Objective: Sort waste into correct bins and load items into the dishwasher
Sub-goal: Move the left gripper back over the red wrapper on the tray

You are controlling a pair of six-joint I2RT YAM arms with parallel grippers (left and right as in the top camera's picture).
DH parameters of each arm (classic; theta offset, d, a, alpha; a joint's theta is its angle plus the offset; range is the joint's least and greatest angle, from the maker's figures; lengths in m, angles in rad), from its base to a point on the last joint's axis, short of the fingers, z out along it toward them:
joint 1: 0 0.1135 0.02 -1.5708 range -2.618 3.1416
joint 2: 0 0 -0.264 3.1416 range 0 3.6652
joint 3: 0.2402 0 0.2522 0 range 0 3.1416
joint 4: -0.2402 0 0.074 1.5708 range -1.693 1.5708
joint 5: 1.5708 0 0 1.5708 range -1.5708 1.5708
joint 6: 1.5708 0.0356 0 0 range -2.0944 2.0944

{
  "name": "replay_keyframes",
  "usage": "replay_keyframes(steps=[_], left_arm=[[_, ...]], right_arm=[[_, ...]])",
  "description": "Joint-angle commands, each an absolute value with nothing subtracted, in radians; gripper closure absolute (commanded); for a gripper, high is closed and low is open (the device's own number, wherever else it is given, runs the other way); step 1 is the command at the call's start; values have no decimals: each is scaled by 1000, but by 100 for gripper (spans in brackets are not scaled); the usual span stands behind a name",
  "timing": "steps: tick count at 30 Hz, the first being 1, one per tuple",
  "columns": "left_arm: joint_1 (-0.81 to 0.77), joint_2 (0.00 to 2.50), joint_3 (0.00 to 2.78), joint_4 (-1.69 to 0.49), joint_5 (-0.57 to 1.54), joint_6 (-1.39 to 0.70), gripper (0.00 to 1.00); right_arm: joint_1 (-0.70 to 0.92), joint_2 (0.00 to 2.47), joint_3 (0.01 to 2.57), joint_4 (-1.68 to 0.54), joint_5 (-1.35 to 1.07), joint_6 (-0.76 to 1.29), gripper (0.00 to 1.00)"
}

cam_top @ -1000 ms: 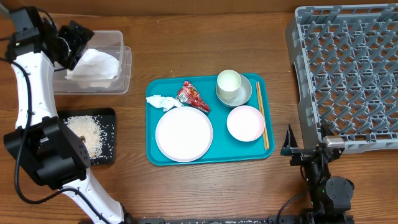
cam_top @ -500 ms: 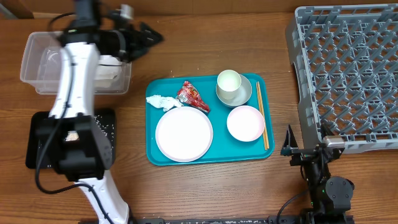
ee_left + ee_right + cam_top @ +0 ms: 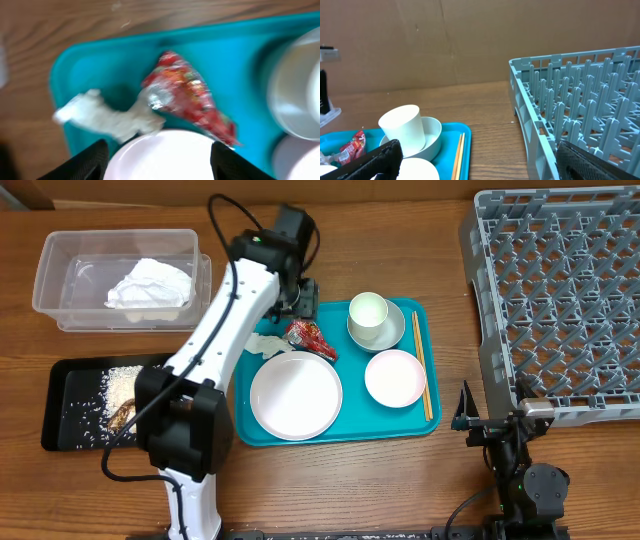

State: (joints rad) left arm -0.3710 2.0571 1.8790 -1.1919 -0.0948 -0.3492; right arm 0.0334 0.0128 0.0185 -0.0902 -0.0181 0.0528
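Crinkly red snack wrapper (image 3: pixel 187 97) on glossy teal tray (image 3: pixel 90 65), left hand (image 3: pixel 159 149) apart above, right hand (image 3: pixel 480 156) apart.

Even, bright light with soft shadows; the left wrist view is motion-blurred, smearing the red wrapper (image 3: pixel 187 100); others sharp.

serving tray (image 3: pixel 355 425): teal
snack wrapper (image 3: pixel 192 102): red, printed, shiny
plate (image 3: pixel 296 396): plain white
dish rack (image 3: pixel 560 290): grey lattice
worktop (image 3: pixel 400 240): brown wood grain
flat tray (image 3: pixel 50 380): black

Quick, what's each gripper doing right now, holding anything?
Left gripper: open, holding nothing, close to the red snack wrapper.
Right gripper: open, holding nothing.
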Motion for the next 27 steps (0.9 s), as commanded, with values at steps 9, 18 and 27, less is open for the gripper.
replay_keyframes(steps=[9, 18, 27], left_arm=[[-334, 2042, 1692, -1124, -212, -484, 39], [-334, 2043, 1525, -939, -132, -498, 39], [-334, 2043, 1457, -799, -129, -499, 53]], right_arm=[[30, 3, 8, -84, -9, 60, 0], [30, 3, 8, -84, -9, 60, 0], [30, 3, 8, -84, -9, 60, 0]])
